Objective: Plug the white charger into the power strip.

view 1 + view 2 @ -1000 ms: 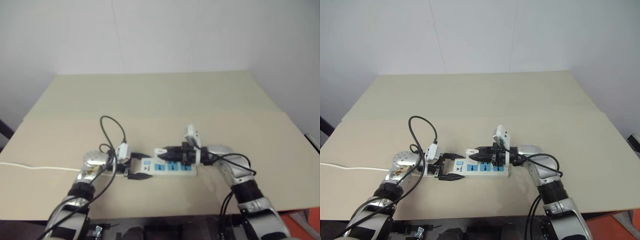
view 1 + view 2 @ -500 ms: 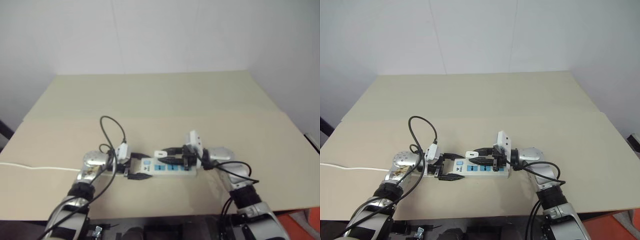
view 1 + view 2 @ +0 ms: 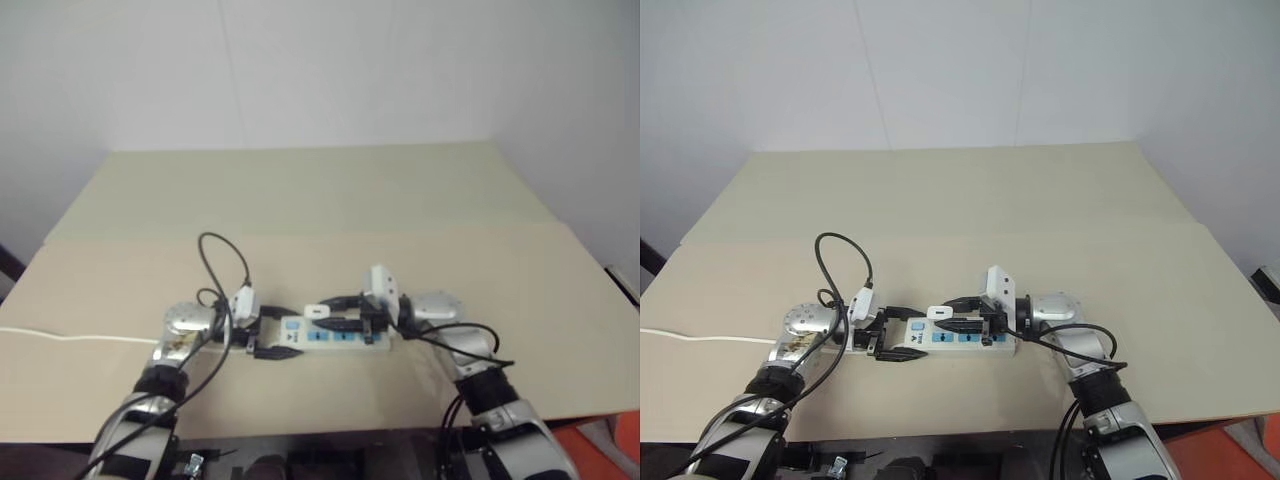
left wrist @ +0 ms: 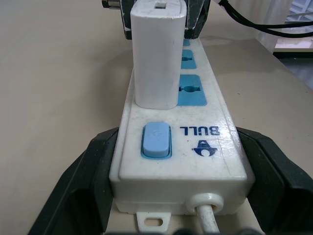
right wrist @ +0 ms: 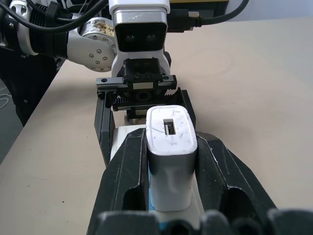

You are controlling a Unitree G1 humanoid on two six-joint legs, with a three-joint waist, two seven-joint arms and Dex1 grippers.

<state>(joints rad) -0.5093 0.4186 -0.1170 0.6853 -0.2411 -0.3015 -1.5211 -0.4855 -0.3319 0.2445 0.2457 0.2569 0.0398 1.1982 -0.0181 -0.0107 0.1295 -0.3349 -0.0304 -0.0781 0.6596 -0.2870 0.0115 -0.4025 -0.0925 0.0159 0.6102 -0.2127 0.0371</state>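
My right gripper clamps the small white plastic charger cube upright over the long white power strip, whose end my left gripper pinches.

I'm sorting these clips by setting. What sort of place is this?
Probably a lab test bench: a bare beige table against plain white walls, holding only the power strip and white charger.
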